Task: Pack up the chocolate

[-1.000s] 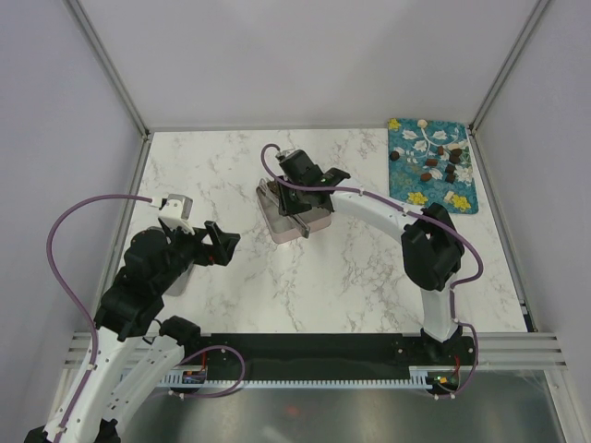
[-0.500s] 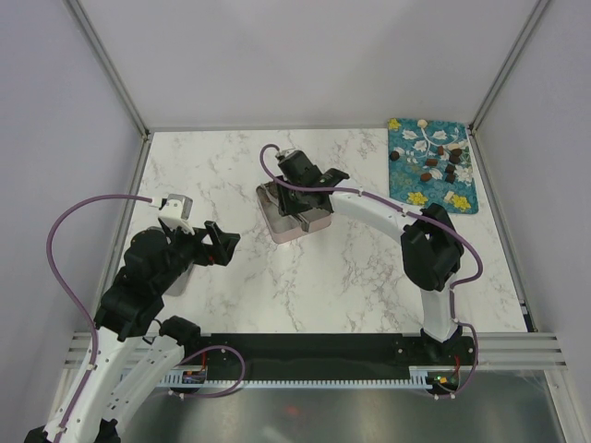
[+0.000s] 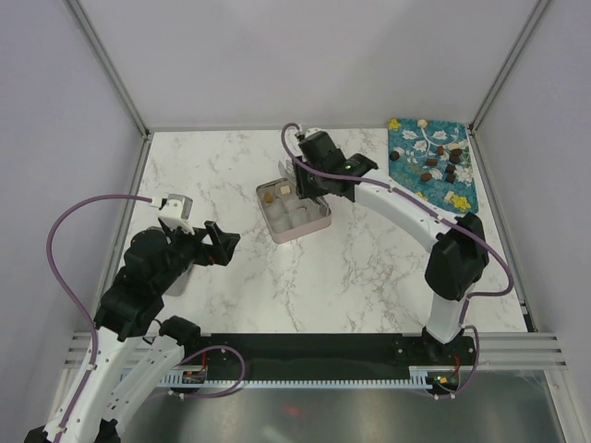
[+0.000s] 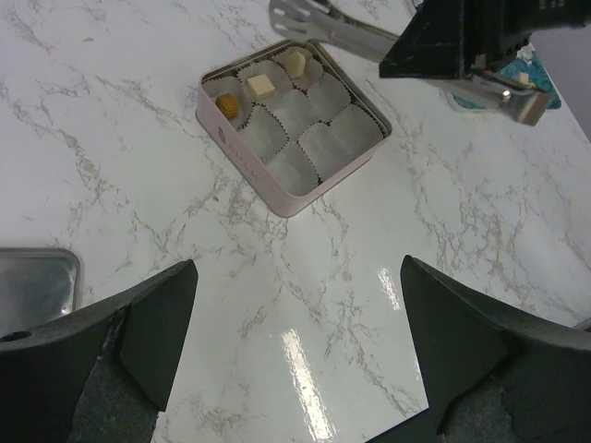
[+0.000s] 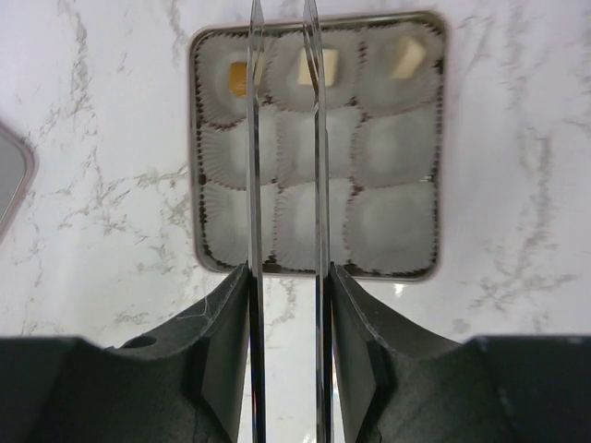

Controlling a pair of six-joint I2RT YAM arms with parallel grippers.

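Right gripper [image 5: 284,314] is clamped on the long thin metal tongs [image 5: 251,185], fingers pressed against both arms, which run side by side with a narrow gap. I'm holding them above the square pink tin [image 4: 242,159] on the white marble surface [image 3: 369,268]. The tin holds nine white paper cups, and one edge row is filled: a round caramel-brown chocolate [image 4: 227,106] in the corner cup, then a cream square piece [image 4: 261,86], then a second cream square [image 4: 295,64]. The rest of the chocolate, dark brown and pale pieces [image 3: 443,164], sits on the blue flowered cloth [image 3: 411,175] at the far right corner. Left gripper [image 4: 297,277] hangs wide open and empty, well apart from the tin.
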